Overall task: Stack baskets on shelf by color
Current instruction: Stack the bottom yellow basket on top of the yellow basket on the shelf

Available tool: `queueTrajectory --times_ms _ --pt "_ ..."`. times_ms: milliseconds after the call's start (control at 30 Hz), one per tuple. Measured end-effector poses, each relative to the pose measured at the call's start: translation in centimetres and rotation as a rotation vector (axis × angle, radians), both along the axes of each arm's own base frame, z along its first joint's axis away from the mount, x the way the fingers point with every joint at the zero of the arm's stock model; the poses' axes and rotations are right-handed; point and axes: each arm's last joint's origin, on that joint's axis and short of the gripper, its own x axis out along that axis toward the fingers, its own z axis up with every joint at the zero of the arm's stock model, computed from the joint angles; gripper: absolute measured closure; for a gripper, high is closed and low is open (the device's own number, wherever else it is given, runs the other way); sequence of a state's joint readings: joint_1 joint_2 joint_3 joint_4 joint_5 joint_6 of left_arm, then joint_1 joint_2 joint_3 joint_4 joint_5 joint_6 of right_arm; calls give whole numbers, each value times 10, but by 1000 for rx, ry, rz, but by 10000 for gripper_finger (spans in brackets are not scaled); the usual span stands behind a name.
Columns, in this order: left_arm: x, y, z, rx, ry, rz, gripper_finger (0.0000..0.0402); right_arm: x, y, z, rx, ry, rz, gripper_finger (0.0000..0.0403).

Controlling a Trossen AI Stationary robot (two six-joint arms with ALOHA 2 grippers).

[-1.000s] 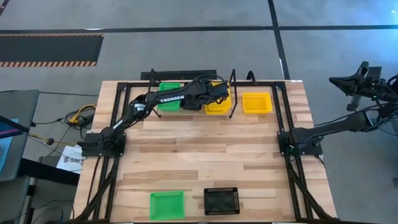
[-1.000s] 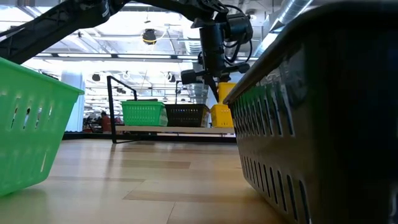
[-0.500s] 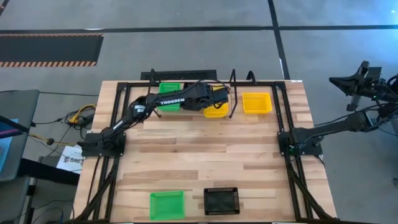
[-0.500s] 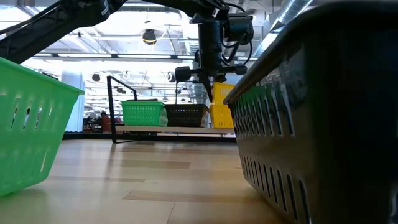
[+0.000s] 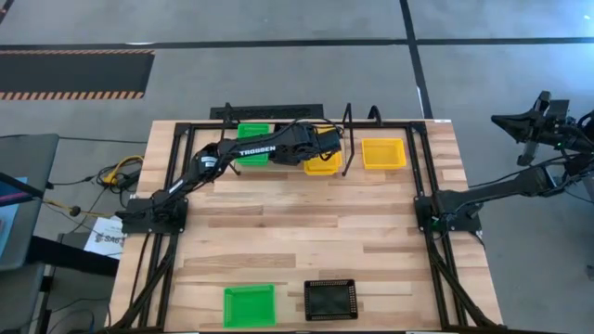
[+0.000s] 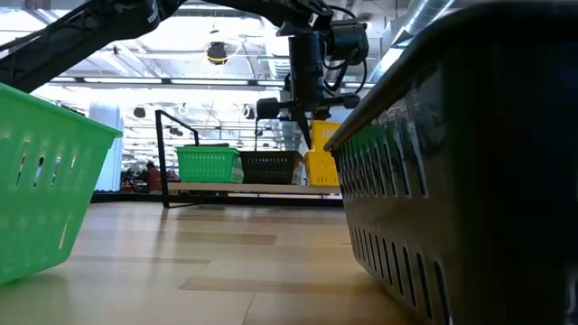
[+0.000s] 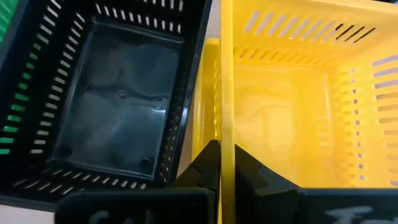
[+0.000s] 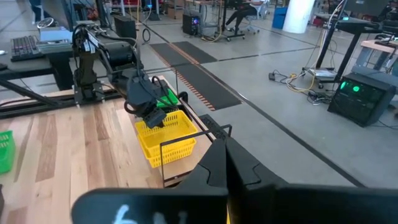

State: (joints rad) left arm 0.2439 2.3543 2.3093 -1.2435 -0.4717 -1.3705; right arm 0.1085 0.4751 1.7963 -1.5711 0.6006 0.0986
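Two yellow baskets meet at the shelf (image 6: 253, 188): left tool (image 7: 226, 163) pinches the rim of a yellow basket (image 5: 324, 160), held over another yellow one beside the black basket (image 7: 118, 106). Right tool (image 8: 225, 163), fingers together, waits off the surface (image 5: 306, 241). Green basket (image 5: 250, 305) and black basket (image 5: 330, 299) sit at the near edge.

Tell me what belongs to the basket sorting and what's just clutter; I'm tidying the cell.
Job: shelf; green basket and black basket on it; yellow basket held by left gripper; spare yellow basket; near green basket; near black basket.
Lying about: yellow cables; paper sheet; idle right arm.
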Motion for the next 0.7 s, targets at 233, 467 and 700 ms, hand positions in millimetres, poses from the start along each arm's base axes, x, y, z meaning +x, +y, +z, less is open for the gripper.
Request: queueTrajectory --times_ms 233,467,700 --pt "0 1 -1 2 15 -19 400 0 0 0 0 0 -1 399" --pt "0 3 -1 17 55 -81 361 0 0 0 0 0 -1 399" --pt "0 10 0 51 41 -62 296 0 0 0 4 -2 -3 399"
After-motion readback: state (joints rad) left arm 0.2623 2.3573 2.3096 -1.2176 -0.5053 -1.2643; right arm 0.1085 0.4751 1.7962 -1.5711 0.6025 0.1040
